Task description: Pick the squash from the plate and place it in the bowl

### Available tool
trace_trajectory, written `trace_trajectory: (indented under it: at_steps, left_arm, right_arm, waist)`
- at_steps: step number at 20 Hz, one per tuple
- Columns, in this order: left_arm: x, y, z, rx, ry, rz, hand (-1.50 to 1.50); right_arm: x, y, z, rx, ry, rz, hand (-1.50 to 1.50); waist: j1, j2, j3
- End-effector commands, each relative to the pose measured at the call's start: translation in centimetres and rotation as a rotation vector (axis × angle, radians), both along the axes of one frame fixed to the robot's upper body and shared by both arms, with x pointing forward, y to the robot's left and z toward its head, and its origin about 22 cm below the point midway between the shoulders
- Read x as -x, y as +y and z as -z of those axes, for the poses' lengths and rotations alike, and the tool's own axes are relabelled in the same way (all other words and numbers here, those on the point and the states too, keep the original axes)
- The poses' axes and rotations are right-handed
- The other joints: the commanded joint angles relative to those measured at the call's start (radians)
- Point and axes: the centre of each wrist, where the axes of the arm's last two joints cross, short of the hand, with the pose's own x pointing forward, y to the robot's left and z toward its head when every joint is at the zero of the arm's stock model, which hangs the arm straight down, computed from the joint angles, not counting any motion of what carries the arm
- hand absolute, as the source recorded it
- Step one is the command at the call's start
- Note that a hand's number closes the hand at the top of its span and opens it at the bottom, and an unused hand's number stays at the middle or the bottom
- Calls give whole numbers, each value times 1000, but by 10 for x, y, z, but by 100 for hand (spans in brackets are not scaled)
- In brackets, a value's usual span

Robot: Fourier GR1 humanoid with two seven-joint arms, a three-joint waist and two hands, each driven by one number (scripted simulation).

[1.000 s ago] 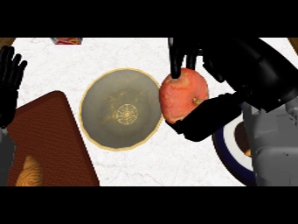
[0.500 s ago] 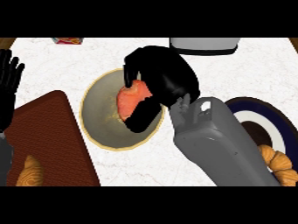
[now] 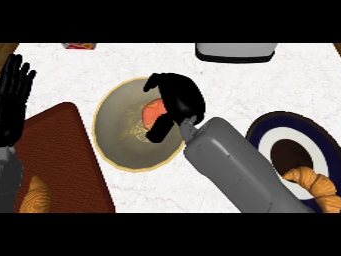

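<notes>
Head view: right hand at frame centre, fingers opening off the orange squash, letting it go inside the tan bowl on the white worktop. Left hand at left edge, fingers straight, upright, holding nothing. Dark-rimmed plate at lower right carries a croissant. Brown board at lower left.

Before me the white marbled bench carries a tan bowl, a dark-rimmed plate and a brown board.
</notes>
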Motion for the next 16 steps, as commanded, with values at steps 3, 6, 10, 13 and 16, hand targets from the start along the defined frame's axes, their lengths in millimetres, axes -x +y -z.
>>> trace_trajectory:
  at_steps: [3, 6, 10, 13, 16]
  left_arm:
    - [-3, -8, 9, 18, -21, -18, 0]
    - [-1, 9, -12, 8, -12, 8, 0]
    - [-5, -4, -10, 4, -4, 5, 0]
    - [9, 18, -17, 19, 7, -14, 0]
    - [12, 14, 0, 17, 21, -16, 0]
  right_arm:
    - [-4, -7, 34, -263, 7, 39, -150]
    - [-11, -14, 40, -376, -95, 77, -150]
    - [-21, -19, 29, -462, -227, 177, -150]
    - [-28, -48, 8, -538, -271, 255, -150]
    - [-36, -94, 16, -553, -294, 326, -150]
  waist:
    - [5, 3, 0]
    - [9, 2, 1]
    - [-6, -1, 1]
    - [-21, -8, 1]
    - [-26, -6, 1]
